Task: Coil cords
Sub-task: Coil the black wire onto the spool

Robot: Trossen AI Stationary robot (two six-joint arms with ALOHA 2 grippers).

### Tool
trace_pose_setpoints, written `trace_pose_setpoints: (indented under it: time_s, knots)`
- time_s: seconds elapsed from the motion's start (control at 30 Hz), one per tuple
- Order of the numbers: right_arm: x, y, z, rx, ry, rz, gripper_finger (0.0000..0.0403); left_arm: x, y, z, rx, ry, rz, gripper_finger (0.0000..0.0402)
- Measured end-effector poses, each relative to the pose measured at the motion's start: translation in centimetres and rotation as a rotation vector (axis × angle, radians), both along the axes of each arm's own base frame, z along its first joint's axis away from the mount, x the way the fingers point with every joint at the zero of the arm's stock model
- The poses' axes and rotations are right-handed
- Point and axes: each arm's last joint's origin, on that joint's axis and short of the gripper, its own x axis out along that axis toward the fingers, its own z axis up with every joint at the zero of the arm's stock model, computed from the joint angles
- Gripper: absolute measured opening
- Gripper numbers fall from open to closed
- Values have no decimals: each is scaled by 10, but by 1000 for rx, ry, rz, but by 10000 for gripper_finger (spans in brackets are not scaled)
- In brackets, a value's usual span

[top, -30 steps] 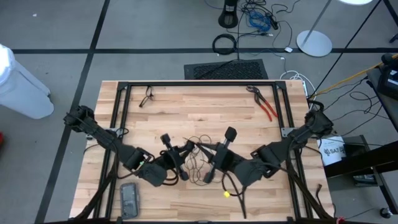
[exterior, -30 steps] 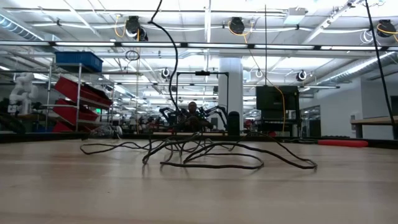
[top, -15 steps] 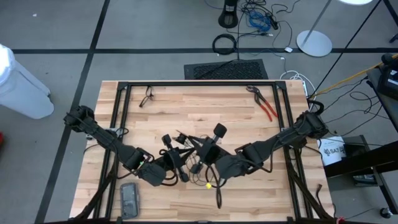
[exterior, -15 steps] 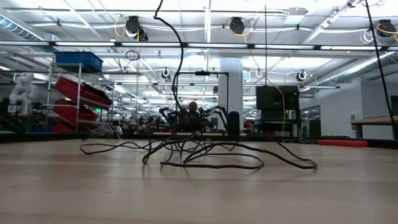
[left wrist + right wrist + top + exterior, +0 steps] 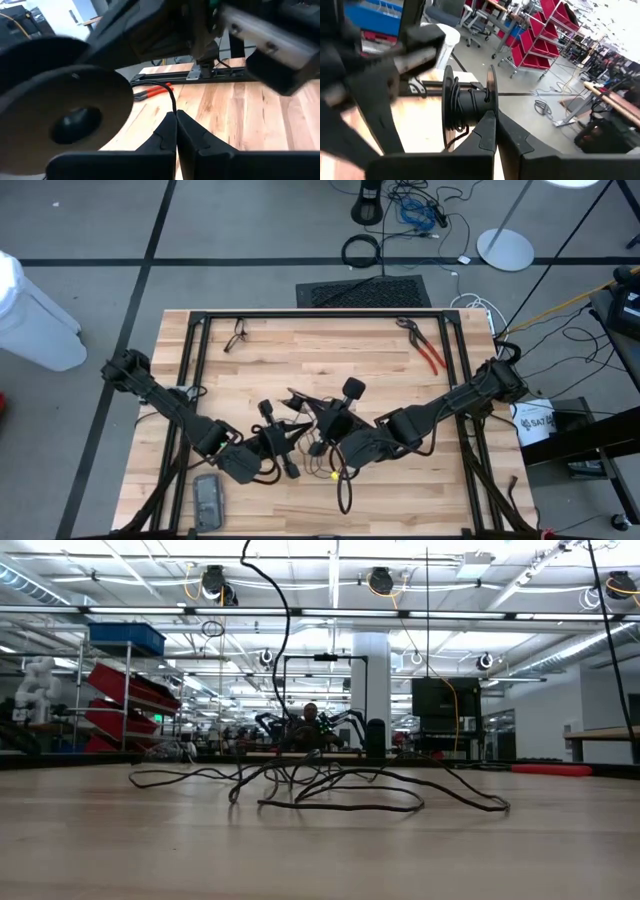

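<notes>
High view: grippers (image 5: 283, 442) (both closed) over cord (image 5: 322, 448)

Pale wooden table top (image 5: 340, 355): jointed planks, visible grain, matt. Thin black cord (image 5: 340, 802): smooth rubbery sheath, slight sheen. Black spool with two round flanges (image 5: 467, 102): hard plastic, matt; same cord wound on core. My dark left gripper (image 5: 176, 131): fingers matt plastic. Red-handled pliers (image 5: 425, 346): glossy grips, dark metal jaws.
</notes>
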Motion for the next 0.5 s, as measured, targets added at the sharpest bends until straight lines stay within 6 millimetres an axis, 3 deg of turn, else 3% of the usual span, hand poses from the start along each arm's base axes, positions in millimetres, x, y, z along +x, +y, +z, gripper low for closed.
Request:
trace_pose_setpoints:
  time_s: [0.3,0.5]
  knots:
    - [-2,-2,-5,-47,85,23,0,-21,-4,21,-13,-40,-46,2]
    - [0,1,-7,-17,125,148,0,-39,-6,32,-17,-42,-86,2]
